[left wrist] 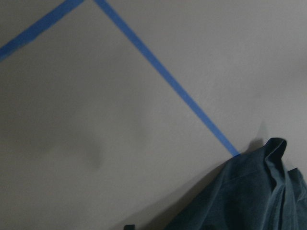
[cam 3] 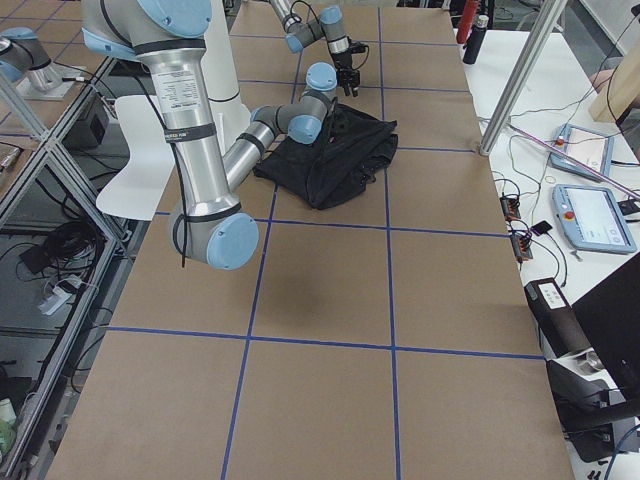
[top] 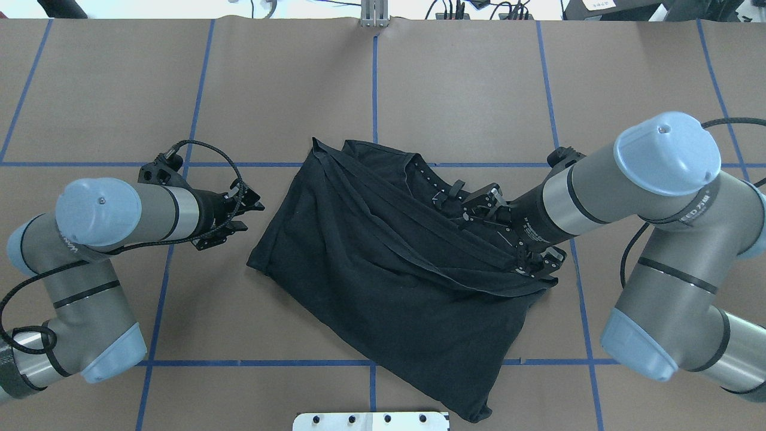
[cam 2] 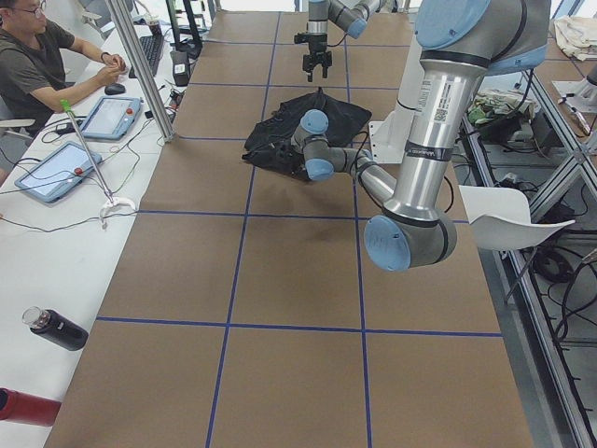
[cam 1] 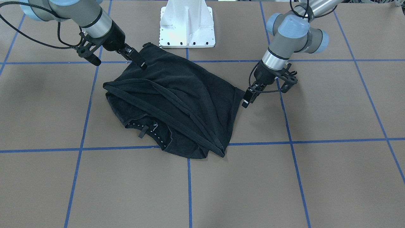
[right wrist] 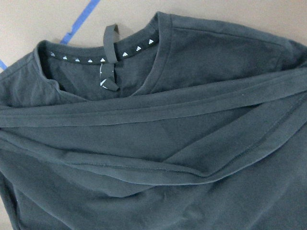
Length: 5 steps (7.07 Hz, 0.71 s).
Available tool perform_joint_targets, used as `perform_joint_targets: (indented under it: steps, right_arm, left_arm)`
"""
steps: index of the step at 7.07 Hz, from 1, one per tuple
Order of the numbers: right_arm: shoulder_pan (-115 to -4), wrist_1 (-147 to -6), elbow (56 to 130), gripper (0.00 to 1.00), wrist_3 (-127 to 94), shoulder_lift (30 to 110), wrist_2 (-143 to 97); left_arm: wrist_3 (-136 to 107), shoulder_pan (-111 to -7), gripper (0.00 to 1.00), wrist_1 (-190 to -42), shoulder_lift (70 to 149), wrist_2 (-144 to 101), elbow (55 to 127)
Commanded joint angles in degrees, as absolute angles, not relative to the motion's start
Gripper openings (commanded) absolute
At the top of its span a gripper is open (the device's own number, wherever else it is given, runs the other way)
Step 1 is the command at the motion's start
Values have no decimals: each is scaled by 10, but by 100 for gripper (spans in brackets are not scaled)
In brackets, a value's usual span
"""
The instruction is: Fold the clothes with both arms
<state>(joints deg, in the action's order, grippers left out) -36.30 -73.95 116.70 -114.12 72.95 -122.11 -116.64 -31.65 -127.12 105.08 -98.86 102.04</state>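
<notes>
The black T-shirt (cam 1: 183,101) lies crumpled and partly folded on the brown table (top: 419,90), with long hem folds across it. Its collar (right wrist: 103,60) with small white marks and a loop faces the operators' side. My left gripper (top: 246,216) stands open just off the shirt's edge, apart from the cloth; the left wrist view shows only a shirt corner (left wrist: 254,196). My right gripper (cam 1: 140,62) hovers over the shirt on the robot's side, near the collar in the overhead view (top: 476,206). It looks open, with no cloth lifted.
The white pedestal base (cam 1: 187,25) stands just behind the shirt. Blue tape lines (cam 1: 190,186) grid the table. A seated person (cam 2: 37,56), tablets (cam 3: 590,215) and a bottle (cam 2: 56,329) are at a side table beyond the edge opposite the pedestal.
</notes>
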Motion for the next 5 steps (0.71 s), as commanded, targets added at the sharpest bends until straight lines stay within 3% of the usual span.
perform_joint_targets:
  steps: [1,4,5]
  right_arm:
    - [-371,-739,1154,100,-1133,716,-1210]
    - [-371,-739,1150,100,-1133,716,-1201]
    - [-370,-739,1148,100,-1133,716,-1201]
  left_arm:
    - [-1179,-288,55,-1239,1049,-973,1021]
    - [-1182,-263,56,-1227,1038,-968,1025]
    - [-1182,-262,61,-1227,1024,-969,1037]
